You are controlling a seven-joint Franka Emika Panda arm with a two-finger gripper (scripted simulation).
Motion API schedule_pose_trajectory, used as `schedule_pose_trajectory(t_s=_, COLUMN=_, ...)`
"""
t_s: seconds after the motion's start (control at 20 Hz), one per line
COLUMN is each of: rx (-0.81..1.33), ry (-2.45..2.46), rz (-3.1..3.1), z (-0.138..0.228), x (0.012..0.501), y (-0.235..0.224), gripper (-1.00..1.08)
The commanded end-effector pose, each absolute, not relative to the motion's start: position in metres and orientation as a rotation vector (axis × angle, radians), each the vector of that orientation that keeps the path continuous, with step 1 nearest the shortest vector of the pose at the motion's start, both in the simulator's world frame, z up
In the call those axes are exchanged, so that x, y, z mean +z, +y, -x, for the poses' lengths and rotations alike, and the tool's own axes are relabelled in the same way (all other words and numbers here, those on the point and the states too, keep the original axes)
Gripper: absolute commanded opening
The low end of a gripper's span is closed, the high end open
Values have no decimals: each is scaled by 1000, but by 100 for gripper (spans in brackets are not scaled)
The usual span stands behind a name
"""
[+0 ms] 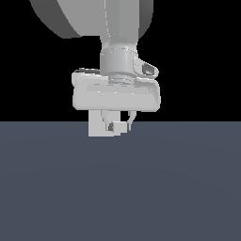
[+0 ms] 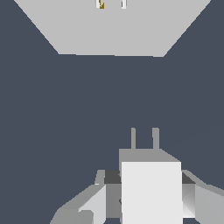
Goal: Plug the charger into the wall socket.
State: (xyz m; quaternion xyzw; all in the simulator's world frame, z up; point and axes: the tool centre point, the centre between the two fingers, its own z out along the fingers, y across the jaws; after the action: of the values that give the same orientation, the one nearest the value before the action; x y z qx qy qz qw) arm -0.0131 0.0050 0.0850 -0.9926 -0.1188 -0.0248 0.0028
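Gripper (image 2: 151, 199) pinching small light-grey rectangular charger block (image 2: 151, 188), fingers pressed vs its sides; two thin prongs (image 2: 144, 138) point toward the upright flat light-grey square socket plate (image 2: 111, 30).

Step, by my read: transport/align. Charger held off the dark floor (image 1: 120, 188), socket well apart, not yet engaged.

Next move prob. needs prongs lined w/ the two yellowish holes (image 2: 101, 4), which look offset sideways from prongs, then straight push in.

Wrist view shows prongs, holes, gap. Exterior view shows gripper (image 1: 116, 123) w/ charger (image 1: 104, 128) low over floor; socket partly visible behind them there.
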Motion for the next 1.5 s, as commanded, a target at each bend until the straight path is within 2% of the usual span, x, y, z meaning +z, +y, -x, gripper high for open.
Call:
schedule_pose_trajectory(t_s=0.0, rx=-77, ry=-356, rz=3115, z=3, x=91, y=17, gripper=-100)
schedule_pose_trajectory(t_s=0.35, rx=-77, ry=-337, rz=3117, z=-12, x=100, y=34, gripper=-100)
schedule_pose_trajectory(t_s=1.05, rx=-77, ry=-337, rz=3117, z=-16, x=100, y=35, gripper=-100)
schedule_pose_trajectory(t_s=1.45, rx=-77, ry=-337, rz=3117, z=-37, x=100, y=40, gripper=-100)
